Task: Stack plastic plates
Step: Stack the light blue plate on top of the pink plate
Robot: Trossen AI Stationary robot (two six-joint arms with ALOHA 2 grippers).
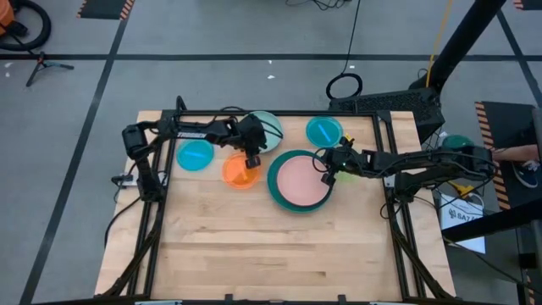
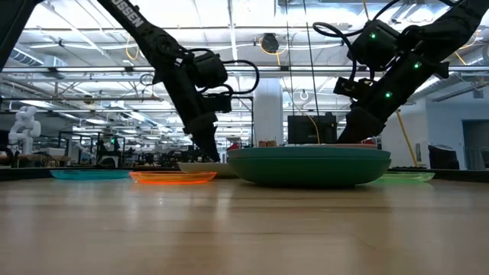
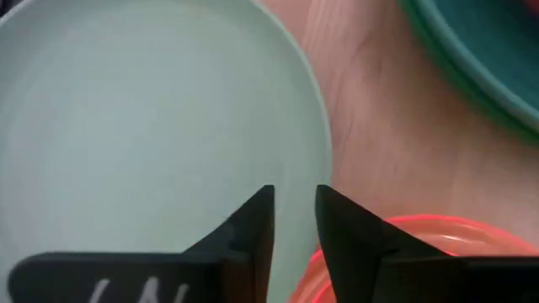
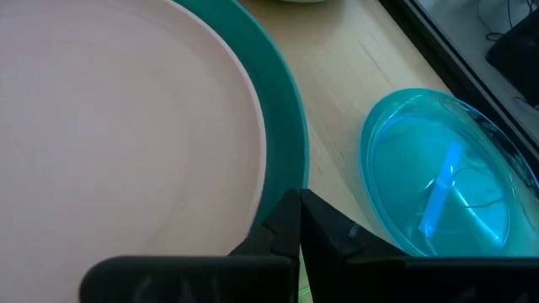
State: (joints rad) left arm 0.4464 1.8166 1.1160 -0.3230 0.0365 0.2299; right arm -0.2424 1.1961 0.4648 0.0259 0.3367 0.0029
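Left gripper [image 3: 295, 220] hovering over pale mint plate [image 3: 152, 135] rim, fingers slightly apart, orange plate [image 1: 240, 172] at 6 o'clock. Right gripper [image 4: 301, 220] resting fingers together at 3 o'clock edge of teal plate [image 4: 282, 151] holding pink plate [image 1: 301, 181].

White capital letters run along the dark upper link of the arm [image 2: 134, 19] at about eleven o'clock in the low view; only the ending "OSSEN" can be made out. In the high view, at about four o'clock beside the table, a white sheet or box [image 1: 464, 217] carries dark printing that starts with "BAZA", the rest too small to read. No other text, numbers or signs can be read.
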